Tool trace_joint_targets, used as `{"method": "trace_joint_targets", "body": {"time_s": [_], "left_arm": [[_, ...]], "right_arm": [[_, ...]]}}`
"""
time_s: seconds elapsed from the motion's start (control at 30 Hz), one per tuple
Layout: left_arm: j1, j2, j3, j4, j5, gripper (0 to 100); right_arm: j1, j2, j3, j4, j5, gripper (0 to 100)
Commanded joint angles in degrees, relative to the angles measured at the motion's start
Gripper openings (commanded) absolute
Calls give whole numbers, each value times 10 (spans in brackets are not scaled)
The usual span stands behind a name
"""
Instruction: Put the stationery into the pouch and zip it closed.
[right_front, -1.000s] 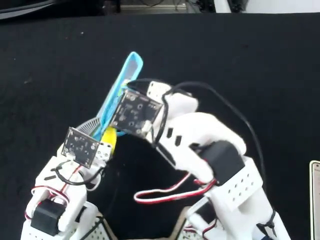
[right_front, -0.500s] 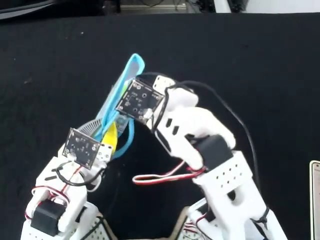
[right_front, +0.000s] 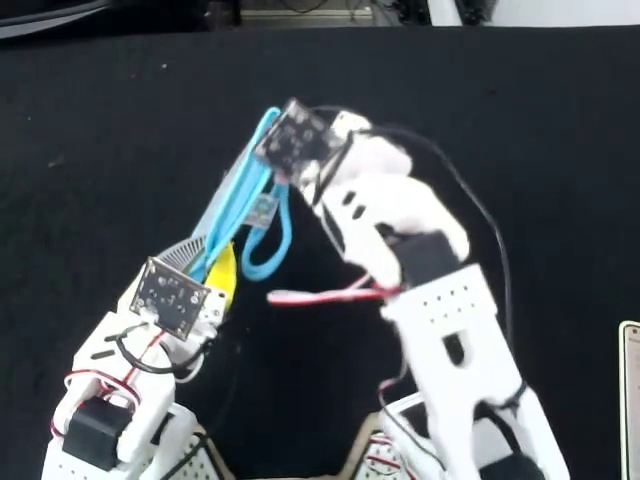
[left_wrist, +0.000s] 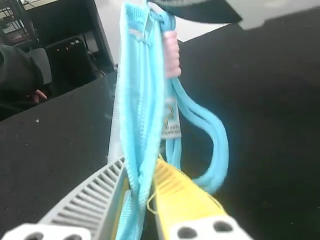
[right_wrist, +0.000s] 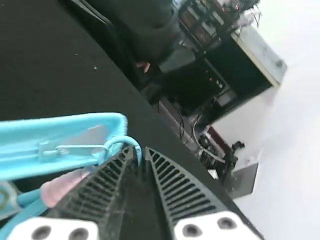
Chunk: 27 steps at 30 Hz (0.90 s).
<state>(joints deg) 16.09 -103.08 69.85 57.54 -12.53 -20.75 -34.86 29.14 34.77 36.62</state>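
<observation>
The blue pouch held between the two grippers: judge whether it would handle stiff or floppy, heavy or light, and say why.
Probably floppy: the pouch looks like thin woven fabric and creases where the left gripper pinches it. Likely light, since it spans to the right gripper without obvious sag. Its cord dangles loosely and may snag.

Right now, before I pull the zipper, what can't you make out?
- Pouch contents: edge-on in high and left wrist views; its sides hide them.
- Zip closure: right wrist view's edge cuts the track beyond the zipper pull.
- Right gripper fingertips: high view, its camera board covers them.
</observation>
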Motion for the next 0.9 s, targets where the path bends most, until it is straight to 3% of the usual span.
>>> {"method": "trace_joint_targets", "body": {"time_s": [0.0, 0.43, 0.67, 0.87], "left_arm": [[2, -6, -7, 9, -8, 29], [1, -6, -7, 9, -8, 29], [-3, -6, -7, 4, -5, 29], [-4, -5, -6, -23, -7, 29]], "right_arm": [[41, 50, -76, -15, -26, 11], [90, 175, -186, -9, -33, 11], [24, 113, -182, 112, -33, 16], [-47, 42, -182, 224, -30, 204]]}}
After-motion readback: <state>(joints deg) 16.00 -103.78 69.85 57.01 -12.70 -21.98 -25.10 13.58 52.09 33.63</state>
